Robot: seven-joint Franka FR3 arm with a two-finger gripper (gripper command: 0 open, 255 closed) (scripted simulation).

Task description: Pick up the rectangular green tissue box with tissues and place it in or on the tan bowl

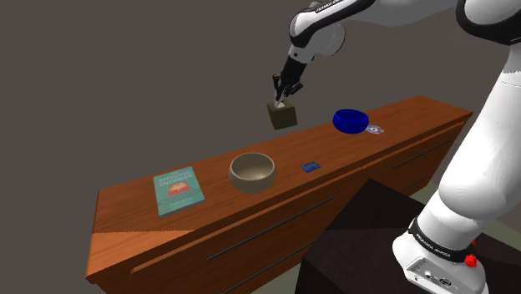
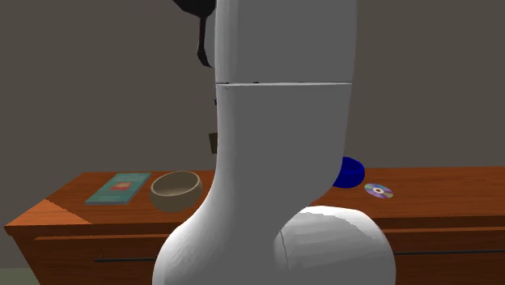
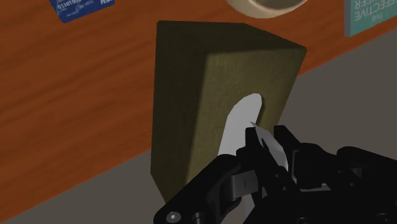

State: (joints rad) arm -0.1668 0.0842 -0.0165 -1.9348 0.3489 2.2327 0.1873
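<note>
An olive-green tissue box [image 1: 281, 115] hangs tilted in the air above the back part of the wooden sideboard [image 1: 392, 125]. My gripper [image 1: 282, 96] is shut on the white tissue [image 3: 238, 124] sticking out of the box's top, so the box [image 3: 210, 95] dangles below the fingers [image 3: 229, 184]. The tan bowl [image 1: 253, 171] stands empty on the sideboard, toward the shoulder view's lower left of the box. In the second exterior view the bowl [image 2: 175, 189] sits left of my white arm, which hides most of the box [image 2: 213, 143].
A teal book [image 1: 178, 190] lies left of the bowl in the shoulder view. A small blue card [image 1: 311, 167] lies to the bowl's right. A blue bowl [image 1: 350, 121] and a disc [image 1: 375, 129] sit further right. The dark stand [image 1: 367, 242] is at the lower right.
</note>
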